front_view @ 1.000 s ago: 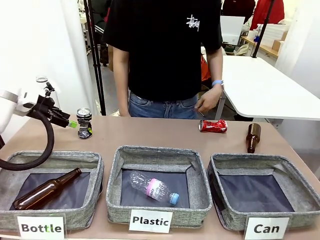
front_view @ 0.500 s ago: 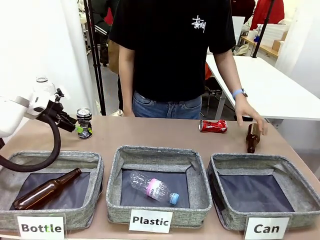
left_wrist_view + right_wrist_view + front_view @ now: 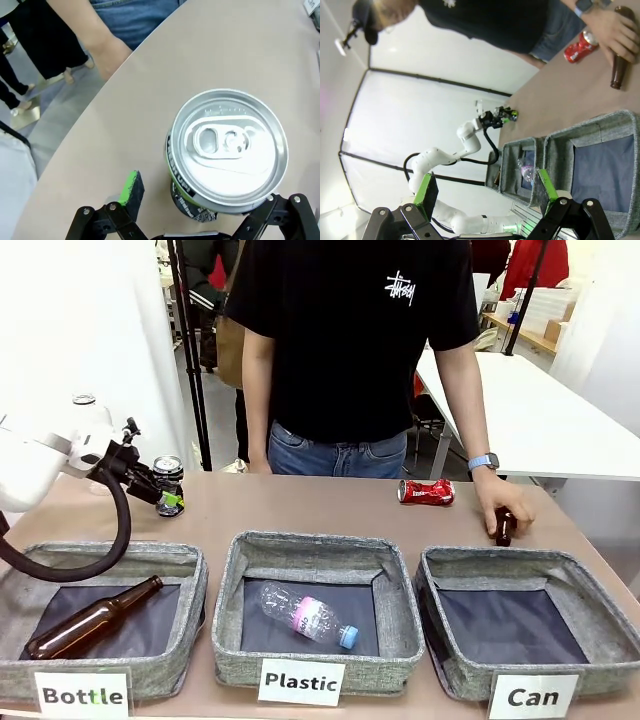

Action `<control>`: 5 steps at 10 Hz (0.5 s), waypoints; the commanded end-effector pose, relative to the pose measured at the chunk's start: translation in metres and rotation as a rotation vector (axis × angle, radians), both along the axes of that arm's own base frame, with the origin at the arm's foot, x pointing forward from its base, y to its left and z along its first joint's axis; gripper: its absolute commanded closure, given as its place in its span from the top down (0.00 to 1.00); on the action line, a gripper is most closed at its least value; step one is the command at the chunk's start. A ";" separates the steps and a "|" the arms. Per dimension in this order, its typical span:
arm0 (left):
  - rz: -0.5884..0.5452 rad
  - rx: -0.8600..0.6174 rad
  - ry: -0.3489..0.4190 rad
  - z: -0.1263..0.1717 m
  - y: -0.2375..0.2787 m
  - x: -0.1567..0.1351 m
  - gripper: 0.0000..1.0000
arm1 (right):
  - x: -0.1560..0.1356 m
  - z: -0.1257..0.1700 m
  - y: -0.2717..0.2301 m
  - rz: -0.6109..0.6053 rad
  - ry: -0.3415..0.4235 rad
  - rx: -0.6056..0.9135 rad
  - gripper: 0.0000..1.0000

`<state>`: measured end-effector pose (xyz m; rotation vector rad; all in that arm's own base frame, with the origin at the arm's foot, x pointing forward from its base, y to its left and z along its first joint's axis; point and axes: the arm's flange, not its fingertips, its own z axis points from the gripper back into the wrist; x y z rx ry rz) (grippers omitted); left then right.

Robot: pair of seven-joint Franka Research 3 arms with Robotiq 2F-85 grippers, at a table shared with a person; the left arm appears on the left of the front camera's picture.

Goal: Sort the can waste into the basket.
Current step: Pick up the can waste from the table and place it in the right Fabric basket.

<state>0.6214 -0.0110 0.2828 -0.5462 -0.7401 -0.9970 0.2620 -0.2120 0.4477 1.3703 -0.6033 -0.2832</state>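
Observation:
A black-and-silver can (image 3: 168, 483) stands upright at the table's far left. My left gripper (image 3: 160, 496) is open and reaches it from the left. In the left wrist view the can (image 3: 227, 150) sits between the spread fingers, a green pad (image 3: 131, 187) apart from its side. A red can (image 3: 426, 492) lies on its side at the far right. The grey basket labelled "Can" (image 3: 440, 585) stands at the front right. My right gripper (image 3: 485, 192) is open in the air, looking over this basket (image 3: 590, 134) and the red can (image 3: 580, 44).
The person's hand (image 3: 497, 508) rests on a brown bottle (image 3: 503, 530) beside the red can. The "Plastic" basket (image 3: 232, 580) holds a clear bottle (image 3: 308, 616). The "Bottle" basket (image 3: 190, 590) holds a brown bottle (image 3: 92, 618).
My left gripper has moved right and down toward the black-and-silver can, and its fingers now straddle it. The person's hand has reached over to the brown bottle at the right.

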 end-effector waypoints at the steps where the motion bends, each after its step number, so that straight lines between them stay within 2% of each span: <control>1: -0.013 -0.058 -0.014 -0.001 0.003 0.008 1.00 | 0.002 0.001 -0.001 -0.006 -0.035 0.005 1.00; 5: -0.064 -0.120 -0.024 -0.005 0.004 0.010 1.00 | 0.002 0.001 -0.001 -0.006 -0.035 0.005 1.00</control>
